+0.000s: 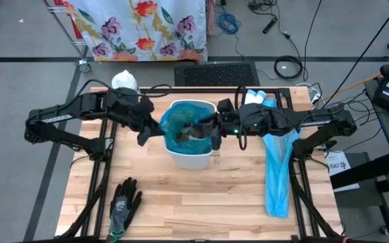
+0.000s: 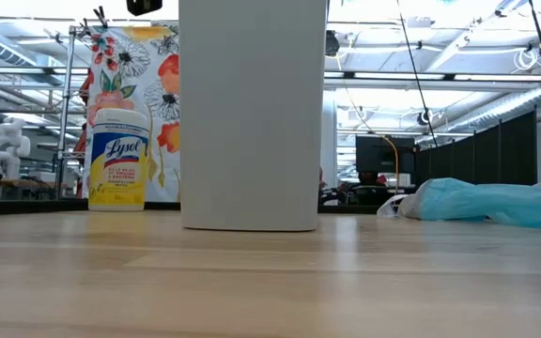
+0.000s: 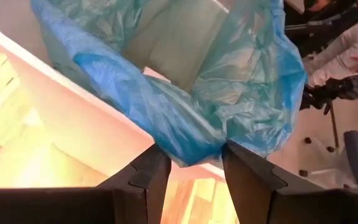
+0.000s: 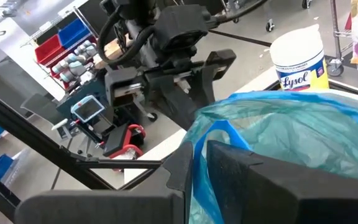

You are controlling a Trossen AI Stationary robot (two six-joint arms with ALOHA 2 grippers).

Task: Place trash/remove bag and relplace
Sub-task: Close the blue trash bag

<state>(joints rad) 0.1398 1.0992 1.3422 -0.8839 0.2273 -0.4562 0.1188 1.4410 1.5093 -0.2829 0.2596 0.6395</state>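
High view: white bin (image 1: 193,156) mid-worktop (image 1: 201,202), trash (image 1: 193,133) inside its blue liner (image 1: 175,123). Left end effector (image 1: 155,132) is parted around the liner's edge; right end effector (image 1: 214,132) pinches the opposite edge.

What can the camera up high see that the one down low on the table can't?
Only the high view shows both arms at the bin, the left gripper and right gripper at its rim, the blue liner inside, and the glove. Only the low view shows the wipes tub's label. Both show the white bin and the spare blue bag.
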